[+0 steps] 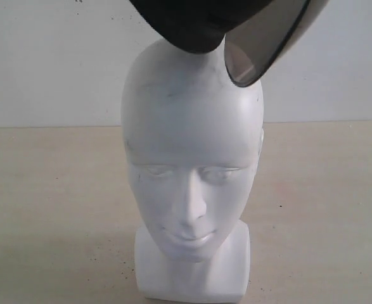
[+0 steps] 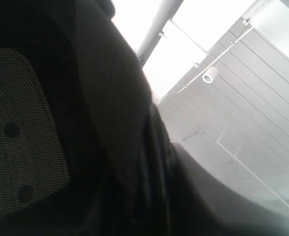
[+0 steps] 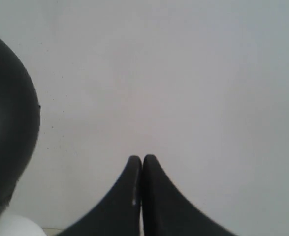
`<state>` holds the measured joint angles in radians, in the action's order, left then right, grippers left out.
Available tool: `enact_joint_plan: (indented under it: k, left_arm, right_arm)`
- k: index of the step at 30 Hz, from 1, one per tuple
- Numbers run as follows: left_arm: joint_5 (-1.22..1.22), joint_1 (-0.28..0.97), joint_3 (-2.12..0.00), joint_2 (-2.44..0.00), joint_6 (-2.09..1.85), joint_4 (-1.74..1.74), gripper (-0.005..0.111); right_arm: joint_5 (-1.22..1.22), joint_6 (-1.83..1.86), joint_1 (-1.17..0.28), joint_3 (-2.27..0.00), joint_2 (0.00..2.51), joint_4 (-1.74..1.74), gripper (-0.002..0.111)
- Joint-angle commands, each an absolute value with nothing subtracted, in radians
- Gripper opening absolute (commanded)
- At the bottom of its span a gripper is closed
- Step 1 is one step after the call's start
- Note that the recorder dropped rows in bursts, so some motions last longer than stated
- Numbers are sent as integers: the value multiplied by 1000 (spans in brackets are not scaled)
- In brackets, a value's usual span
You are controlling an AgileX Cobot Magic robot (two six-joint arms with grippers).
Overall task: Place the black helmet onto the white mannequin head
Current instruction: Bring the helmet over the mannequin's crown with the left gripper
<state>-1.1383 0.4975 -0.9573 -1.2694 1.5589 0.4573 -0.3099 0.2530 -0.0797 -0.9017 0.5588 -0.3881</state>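
**While the black helmet [image 1: 198, 22] is hanging at the crown, the right gripper [image 3: 142, 164] is sitting closed**

As we're looking from the front, the black helmet is tilting over the top of the white mannequin head [image 1: 192, 145]. Its lower edge is meeting the crown, but we can't tell if they're touching. The smoky visor [image 1: 268, 44] is dipping down on the right of that view, overlapping the head. The head is standing upright on the pale table [image 1: 46, 209], face twd the camera.

In the right wrist view the right gripper is pressing both tips together w/ nothing btwn them, near the helmet shell but apart from it.

In the left wrist view we're seeing dark lining and a mesh pad [image 2: 21, 142] up close, with the bright ceiling beyond. We can't make out the left gripper, so we can't tell its state.
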Motion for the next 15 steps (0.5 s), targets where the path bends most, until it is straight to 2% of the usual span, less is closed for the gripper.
enact_joint_plan:
  k: [1,6,15]
  left_arm:
    - [-1221,500,-978,-1301,1515,398,4]
    - [-1221,500,-1010,-1346,1488,387,4]
    - [-1221,582,-1115,-1467,1435,381,4]
  right_arm:
    - [-426,288,-81,-1081,666,-337,0]
    - [-492,299,-81,-1216,746,-248,0]
    - [-548,400,-81,-1354,850,-254,0]
